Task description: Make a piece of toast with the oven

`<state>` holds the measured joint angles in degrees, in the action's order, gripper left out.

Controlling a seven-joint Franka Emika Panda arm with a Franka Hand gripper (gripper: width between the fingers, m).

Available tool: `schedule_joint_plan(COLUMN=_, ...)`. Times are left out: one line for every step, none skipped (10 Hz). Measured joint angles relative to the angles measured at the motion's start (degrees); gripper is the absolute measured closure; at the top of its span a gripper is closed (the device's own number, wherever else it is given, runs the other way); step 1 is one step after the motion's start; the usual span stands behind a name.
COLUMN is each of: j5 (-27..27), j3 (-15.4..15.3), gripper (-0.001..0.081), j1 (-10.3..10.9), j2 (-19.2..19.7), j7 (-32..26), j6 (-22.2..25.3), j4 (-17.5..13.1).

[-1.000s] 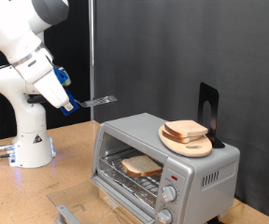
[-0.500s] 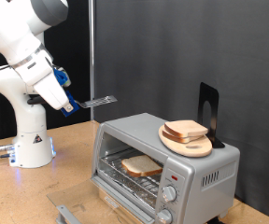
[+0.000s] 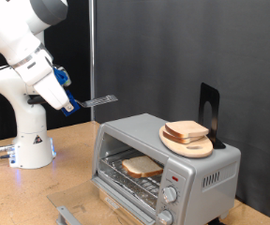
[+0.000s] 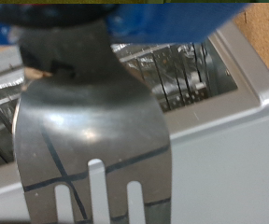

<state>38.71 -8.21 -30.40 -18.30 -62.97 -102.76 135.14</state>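
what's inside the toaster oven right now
A slice of bread lies on the wire rack inside the oven, whose door hangs open. The oven's body hides the deeper interior. Two more slices sit on the wooden plate on top.

Exterior view evenly lit from above, sharp; black backdrop [image 3: 172, 47] swallows light behind the oven [image 3: 168, 159]. Soft shadow under oven's open door. Wrist view: spatula [image 4: 92, 131] w/ dull glare, blurred close-up; oven beyond softer.
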Motion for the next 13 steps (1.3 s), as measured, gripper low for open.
schedule_joint_plan(j5=0.9, j3=-0.4, gripper=0.0537, j1=0.4, j2=-0.2, j7=0.0, j6=0.5, j4=0.1)
schedule_joint_plan(j5=2.3, j3=-1.3, gripper=0.0537, j1=1.0, j2=-0.9, j7=0.1, j6=0.6, j4=0.5)
schedule_joint_plan(j5=3.5, j3=-2.5, gripper=0.0537, j1=1.6, j2=-1.9, j7=0.9, j6=0.1, j4=1.2)
schedule_joint_plan(j5=4.5, j3=-4.1, gripper=0.0537, j1=2.3, j2=-3.4, j7=2.1, j6=-1.0, j4=2.3)
schedule_joint_plan(j5=5.1, j3=-5.7, gripper=0.0537, j1=2.9, j2=-4.8, j7=3.4, j6=-2.2, j4=3.3)
schedule_joint_plan(j5=5.8, j3=-7.5, gripper=0.0537, j1=3.7, j2=-6.2, j7=4.8, j6=-3.5, j4=4.4)
schedule_joint_plan(j5=6.7, j3=-9.2, gripper=0.0537, j1=4.4, j2=-7.5, j7=6.1, j6=-4.9, j4=5.4)
schedule_joint_plan(j5=7.9, j3=-11.1, gripper=0.0537, j1=5.2, j2=-8.6, j7=7.5, j6=-6.5, j4=6.5)
schedule_joint_plan(j5=8.9, j3=-12.9, gripper=0.0537, j1=5.9, j2=-9.5, j7=9.0, j6=-8.2, j4=7.3)
schedule_joint_plan(j5=9.9, j3=-14.5, gripper=0.0537, j1=6.5, j2=-10.1, j7=10.1, j6=-9.7, j4=8.0)
schedule_joint_plan(j5=10.8, j3=-15.9, gripper=0.0537, j1=7.0, j2=-10.5, j7=10.9, j6=-11.2, j4=8.5)
schedule_joint_plan(j5=11.5, j3=-17.1, gripper=0.0537, j1=7.2, j2=-10.6, j7=11.3, j6=-12.7, j4=9.0)
schedule_joint_plan(j5=12.0, j3=-18.3, gripper=0.0537, j1=7.2, j2=-10.6, j7=11.5, j6=-14.3, j4=9.6)
